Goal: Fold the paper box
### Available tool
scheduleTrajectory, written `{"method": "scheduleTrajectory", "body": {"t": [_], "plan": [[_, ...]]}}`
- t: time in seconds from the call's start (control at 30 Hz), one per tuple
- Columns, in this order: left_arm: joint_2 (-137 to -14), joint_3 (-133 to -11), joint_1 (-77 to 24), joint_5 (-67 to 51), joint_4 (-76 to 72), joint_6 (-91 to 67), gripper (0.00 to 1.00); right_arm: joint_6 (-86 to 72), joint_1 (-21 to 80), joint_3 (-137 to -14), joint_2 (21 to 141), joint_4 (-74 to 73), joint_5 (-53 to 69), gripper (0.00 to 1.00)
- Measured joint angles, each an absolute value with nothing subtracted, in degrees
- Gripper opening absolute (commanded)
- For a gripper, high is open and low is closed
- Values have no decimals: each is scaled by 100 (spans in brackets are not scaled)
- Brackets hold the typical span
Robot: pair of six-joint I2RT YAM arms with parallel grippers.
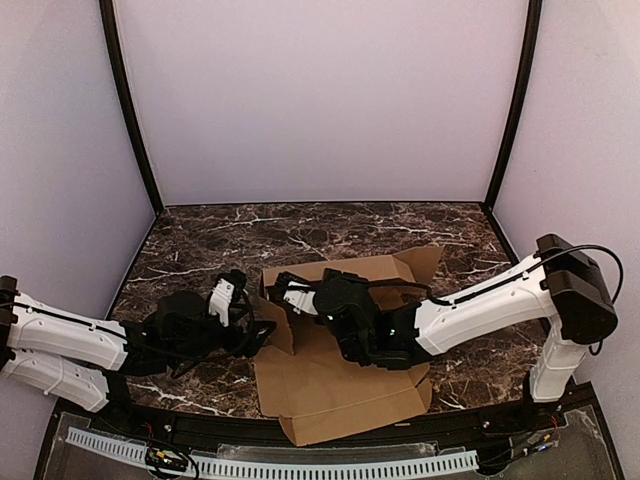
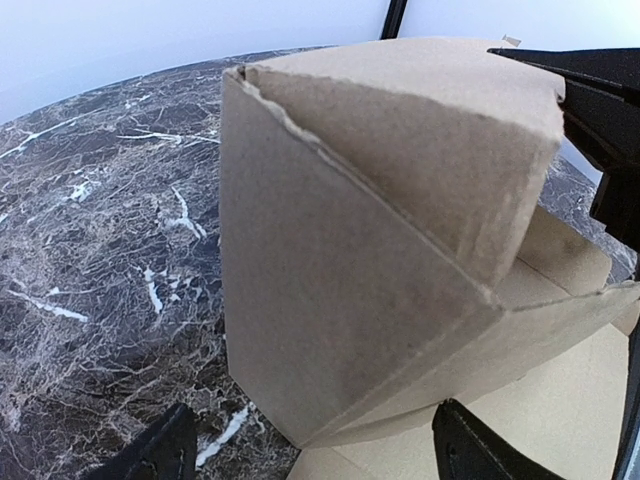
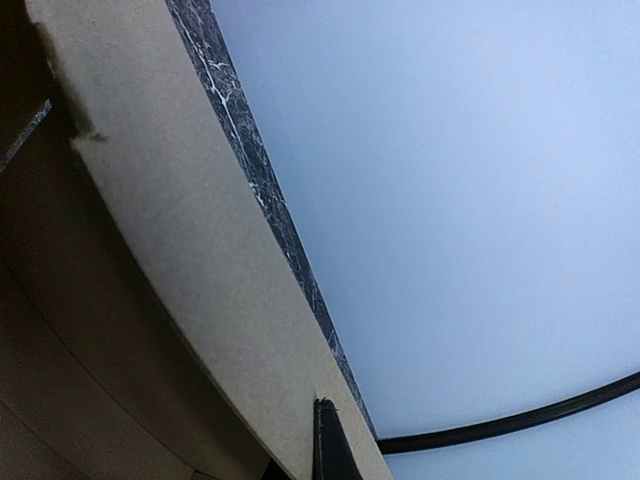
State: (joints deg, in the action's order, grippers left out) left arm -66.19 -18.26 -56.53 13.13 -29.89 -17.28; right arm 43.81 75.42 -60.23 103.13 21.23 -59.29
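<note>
Plain matte brown all over the paper box (image 1: 340,385), unprinted, paler tan on lit faces. Dark brown-black marble pattern with thin white veins across the table (image 1: 200,235). White shells with black joints on the left arm (image 1: 60,340) and the right arm (image 1: 480,305). Black on the left end effector (image 1: 252,322) and the right end effector (image 1: 282,290). Pale lilac on the walls (image 1: 320,100); black on the corner posts (image 1: 130,110).

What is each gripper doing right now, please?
Left gripper: open, facing a raised corner of the box.
Right gripper: shut on the box's flap.
</note>
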Motion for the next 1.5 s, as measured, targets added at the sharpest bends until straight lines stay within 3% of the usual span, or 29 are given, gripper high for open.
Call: {"method": "scheduleTrajectory", "body": {"t": [0.5,0.93,1.5], "plan": [[-6617,-1828,-5653,1317,-2703,-1868,84,5330,7636,-5695,10597,3581,-6097,0],[-7378,-1933,-5680,1256,-3166,-1660,88,4912,7642,-5813,10573,3179,-6117,0],[-8165,-1935,-5953,2025,-4453,-1411,74,4268,7644,-5935,10359,2397,-6018,0]]}}
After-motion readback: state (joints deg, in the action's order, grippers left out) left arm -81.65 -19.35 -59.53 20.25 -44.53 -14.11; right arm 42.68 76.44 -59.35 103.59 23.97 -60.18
